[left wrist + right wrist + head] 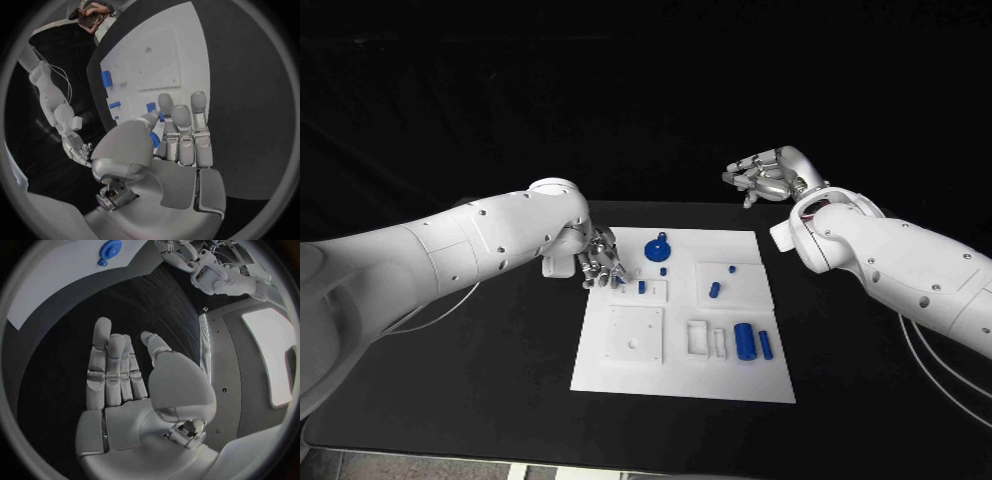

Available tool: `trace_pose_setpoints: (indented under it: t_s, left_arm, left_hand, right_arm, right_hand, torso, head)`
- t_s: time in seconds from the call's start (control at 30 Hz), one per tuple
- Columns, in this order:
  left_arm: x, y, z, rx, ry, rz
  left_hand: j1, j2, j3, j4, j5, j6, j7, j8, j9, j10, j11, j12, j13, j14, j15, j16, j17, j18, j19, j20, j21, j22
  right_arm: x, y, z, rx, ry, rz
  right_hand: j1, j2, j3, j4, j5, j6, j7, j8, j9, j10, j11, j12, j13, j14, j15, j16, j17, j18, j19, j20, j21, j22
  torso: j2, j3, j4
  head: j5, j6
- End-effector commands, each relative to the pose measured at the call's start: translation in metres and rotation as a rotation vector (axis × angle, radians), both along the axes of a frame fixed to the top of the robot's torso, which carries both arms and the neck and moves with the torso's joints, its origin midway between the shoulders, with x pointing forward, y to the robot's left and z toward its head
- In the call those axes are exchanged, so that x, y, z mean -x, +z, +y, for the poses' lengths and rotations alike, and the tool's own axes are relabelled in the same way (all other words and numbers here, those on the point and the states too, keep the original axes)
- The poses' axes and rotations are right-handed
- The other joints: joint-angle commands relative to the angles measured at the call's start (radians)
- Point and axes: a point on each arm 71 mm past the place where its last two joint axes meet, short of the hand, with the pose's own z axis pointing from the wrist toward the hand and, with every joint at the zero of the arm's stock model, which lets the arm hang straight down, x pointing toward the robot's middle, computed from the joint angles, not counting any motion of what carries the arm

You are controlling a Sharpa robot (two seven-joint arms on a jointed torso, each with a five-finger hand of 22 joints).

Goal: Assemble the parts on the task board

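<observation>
Head view: white task board (678,375) sits mid-bench on the black bench (473,400), roughly square. Left hand (597,262) is down at the board's far-left corner, fingers pointing down onto the edge. Right hand (764,178) is up past the far-right corner, well apart from the board, fingers curled in, nothing in it afaict.

Left wrist view gives what the head cam can't: the left hand (181,135) has fingers straight and close together over the board (169,55), thumb tucked across, w/ a small blue part (154,139) between thumb and fingers. Looks pinched, but can't tell 100%. Right wrist view shows the right hand (122,385) pretty flat, fingers side by side, palm bare, over bare bench; so the two views disagree a bit on how curled it is, either way it holds nothing.

Parts on the board: round blue part w/ a stub (658,247) near the far edge, also seen in the right wrist view (110,250). Small blue peg (714,290) on a raised white block on the right, long axis roughly toward/away from the robot. Two blue cylinders, big one (744,340) and thin one (766,346), lie side by side at the near right, long axes also running toward/away. Square white block w/ a hole (635,336) at near left; can't tell if anything's in the hole.
</observation>
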Motion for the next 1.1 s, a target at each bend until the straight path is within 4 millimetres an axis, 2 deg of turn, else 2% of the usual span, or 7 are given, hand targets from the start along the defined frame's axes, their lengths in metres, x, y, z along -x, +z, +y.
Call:
trace_pose_setpoints:
  t_s: [0.03, 0.33, 0.43, 0.7, 0.9, 0.97, 1.1]
  left_arm:
    - [0.002, 0.001, -0.008, 0.025, -0.039, 0.061]
    - [-0.003, 0.001, -0.016, -0.003, -0.031, 0.065]
    - [-0.004, 0.002, -0.017, -0.008, -0.023, 0.061]
    - [-0.01, 0.003, -0.012, -0.015, 0.027, 0.025]
    - [-0.012, 0.004, -0.009, -0.013, 0.048, 0.009]
    - [-0.013, 0.004, -0.009, -0.012, 0.049, 0.008]
    - [-0.013, 0.004, -0.009, -0.014, 0.049, 0.01]
  left_hand:
    - [0.003, -0.004, 0.15, -0.157, 0.0, 0.002, 0.0, 0.003, -0.005, -0.002, -0.001, 0.006, -0.004, -0.006, 0.002, 0.009, -0.004, -0.001, -0.005, -0.003, 0.007, 0.019]
    - [-0.014, 0.01, 0.161, -0.17, 0.002, -0.005, 0.002, 0.011, -0.011, -0.013, 0.001, 0.023, -0.022, -0.013, 0.005, 0.023, -0.029, 0.003, -0.008, 0.0, 0.015, 0.018]
    - [-0.107, -0.013, 0.238, -0.217, 0.12, 0.01, -0.004, 0.037, 0.004, -0.01, -0.003, 0.036, -0.03, -0.008, 0.003, 0.034, -0.038, 0.011, -0.006, 0.001, 0.023, 0.019]
    - [-0.207, -0.025, 0.275, -0.282, 0.265, 0.043, -0.019, 0.056, 0.043, 0.014, -0.012, 0.046, -0.046, 0.006, -0.006, 0.051, -0.041, 0.011, 0.002, -0.006, 0.035, 0.02]
    - [-0.213, -0.042, 0.26, -0.315, 0.289, 0.125, -0.034, -0.018, 0.097, 0.079, -0.021, 0.011, -0.06, 0.037, -0.013, 0.043, 0.002, 0.013, 0.019, -0.011, 0.038, 0.017]
    - [-0.213, -0.05, 0.25, -0.315, 0.287, 0.15, -0.044, -0.018, 0.114, 0.097, -0.027, 0.009, -0.059, 0.051, -0.014, 0.045, 0.024, 0.014, 0.023, -0.008, 0.037, 0.016]
    - [-0.199, -0.065, 0.236, -0.313, 0.288, 0.206, -0.05, -0.095, 0.188, 0.13, -0.028, -0.018, -0.049, 0.073, -0.013, 0.018, 0.075, 0.017, 0.033, -0.004, 0.027, 0.017]
  right_arm:
    - [0.0, 0.0, 0.002, 0.003, 0.019, 0.002]
    - [0.0, 0.0, 0.004, 0.001, 0.023, 0.005]
    - [0.0, 0.0, 0.005, 0.001, 0.023, 0.005]
    - [0.0, 0.0, 0.005, 0.001, 0.023, 0.006]
    - [0.0, -0.001, 0.005, 0.001, 0.023, 0.007]
    - [-0.001, -0.001, 0.005, 0.001, 0.023, 0.007]
    - [-0.001, -0.001, 0.005, 0.001, 0.023, 0.007]
  right_hand:
    - [-0.004, -0.008, 0.004, 0.004, 0.003, -0.003, 0.003, -0.005, -0.001, -0.008, -0.001, 0.006, -0.001, -0.008, 0.0, 0.003, -0.001, 0.01, 0.032, 0.005, 0.005, -0.001]
    - [-0.004, -0.009, 0.005, 0.005, 0.005, -0.004, 0.003, -0.005, -0.001, -0.008, -0.001, 0.006, -0.001, -0.008, 0.001, 0.003, -0.001, 0.01, 0.031, 0.005, 0.005, -0.002]
    - [-0.004, -0.009, 0.005, 0.005, 0.005, -0.004, 0.003, -0.005, -0.001, -0.008, -0.001, 0.006, -0.001, -0.008, 0.001, 0.003, -0.001, 0.01, 0.031, 0.005, 0.005, -0.002]
    - [-0.004, -0.01, 0.007, 0.006, 0.007, -0.004, 0.003, -0.005, -0.001, -0.008, -0.001, 0.006, -0.001, -0.008, 0.001, 0.003, -0.001, 0.01, 0.03, 0.005, 0.006, -0.002]
    - [-0.004, -0.01, 0.007, 0.006, 0.007, -0.004, 0.003, -0.005, -0.001, -0.008, -0.001, 0.006, -0.001, -0.008, 0.001, 0.003, -0.001, 0.01, 0.03, 0.005, 0.006, -0.002]
    - [-0.003, -0.01, 0.007, 0.005, 0.008, -0.004, 0.003, -0.005, -0.001, -0.009, -0.001, 0.006, -0.001, -0.009, 0.001, 0.003, -0.001, 0.01, 0.03, 0.005, 0.006, -0.002]
    - [-0.002, -0.01, 0.008, 0.005, 0.01, -0.004, 0.003, -0.005, -0.001, -0.009, -0.001, 0.006, -0.001, -0.009, 0.001, 0.003, -0.001, 0.01, 0.03, 0.005, 0.006, -0.002]
  torso:
    - [-0.001, 0.0005, 0.0009]
    - [0.0, 0.001, 0.0002]
    - [-0.001, 0.001, 0.0005]
    - [-0.001, 0.0009, 0.0015]
    - [-0.001, 0.0001, 0.0026]
    - [-0.001, -0.0003, 0.0027]
    - [-0.001, -0.0001, 0.0017]
  head:
    - [0.0, -0.001]
    - [0.001, -0.001]
    - [0.001, -0.001]
    - [-0.001, -0.003]
    - [0.0, -0.004]
    - [0.0, -0.005]
    - [0.001, -0.005]
